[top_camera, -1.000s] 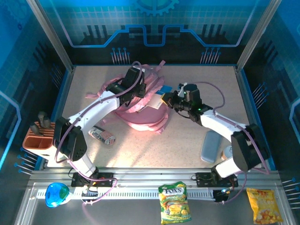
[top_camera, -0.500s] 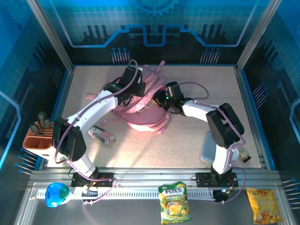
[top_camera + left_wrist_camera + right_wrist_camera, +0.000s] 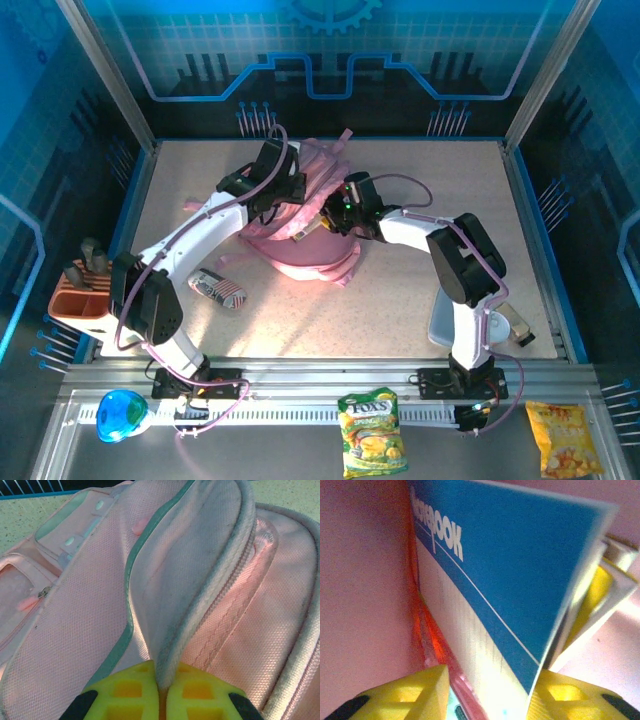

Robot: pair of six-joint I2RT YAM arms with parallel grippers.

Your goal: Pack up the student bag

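The pink bag (image 3: 300, 262) lies on the table (image 3: 420, 180), in the back half, abt midway btwn the left & right edges. Its straps point to the back edge.

The L gripper (image 3: 285, 195) is over the bag's top left side. In the left wrist view it is shut tight on the bag's flap (image 3: 190, 555). Its two yellow fingers (image 3: 125, 695) pinch the thick sewn rim btwn them. The flap stands up, apart from the rest of the bag.

The R gripper (image 3: 332, 212) comes in from the right, w/ its tip at the bag's open mouth. In the right wrist view the R gripper (image 3: 487, 700) is partly open. A thin notebook (image 3: 520, 555) w/ a blue & white cover stands btwn the yellow fingers, w/ pink cloth on its left. There's a gap btwn the left finger & the book, so it isn't squeezed.

A small striped pack (image 3: 218, 289) lies on the table just front-left of the bag. A gray case (image 3: 450, 310) lies near the front right corner. A green snack bag (image 3: 372, 432) & an orange snack bag (image 3: 565, 452) lie past the table's front edge
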